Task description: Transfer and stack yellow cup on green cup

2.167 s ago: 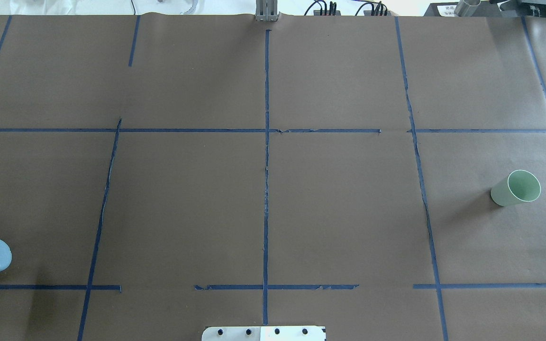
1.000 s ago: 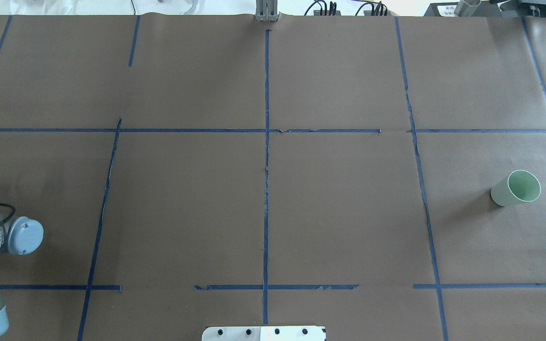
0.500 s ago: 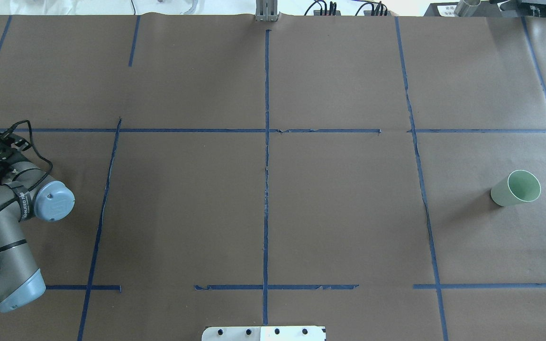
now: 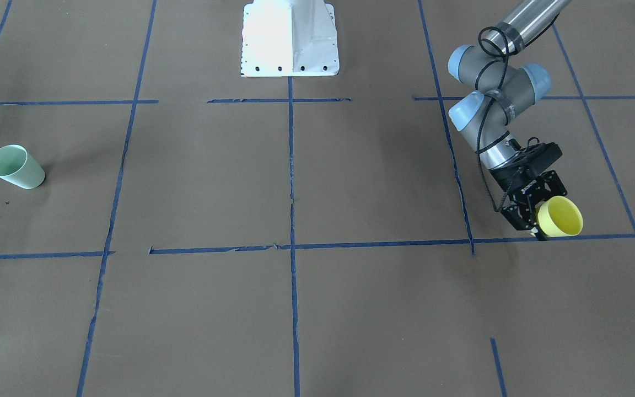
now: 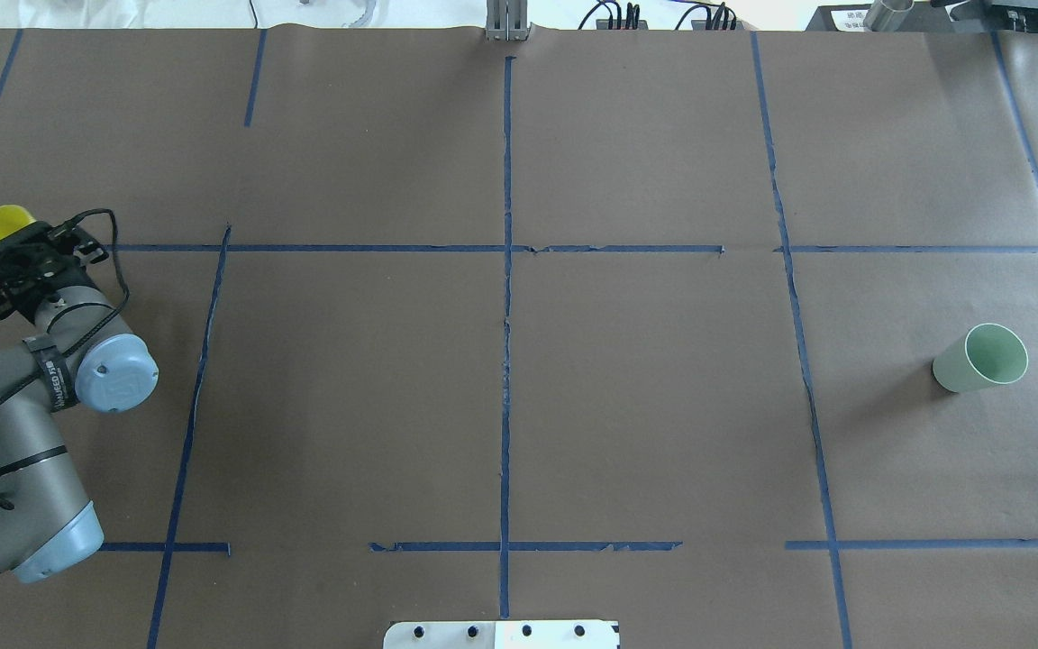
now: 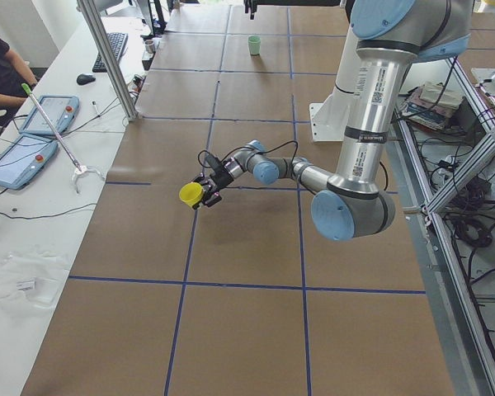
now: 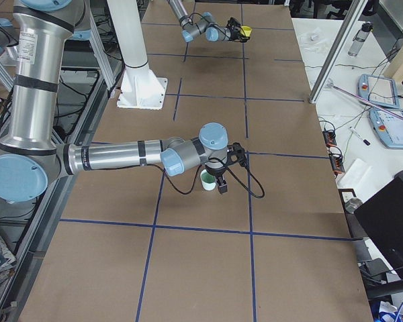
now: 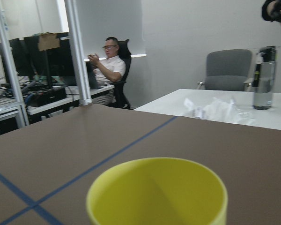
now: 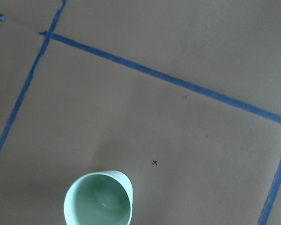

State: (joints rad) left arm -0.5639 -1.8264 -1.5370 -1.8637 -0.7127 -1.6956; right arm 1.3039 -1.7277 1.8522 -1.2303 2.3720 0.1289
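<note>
— Where is the yellow cup [image 4: 563, 216] sitting?
— The left hand [image 4: 543, 212] is gripping it, closed on its wall; the transfer is running.
— Next?
— A long carry: the green cup [image 4: 16, 167] is standing far from that hand, beside the right hand [image 7: 219, 182], which is wide open.

A grey office chair [image 8: 228, 69] stands behind the white desk [image 8: 234, 112], before a plain grey wall [image 8: 178, 37]. A dark water bottle [image 8: 262, 77] stands on that desk.
</note>
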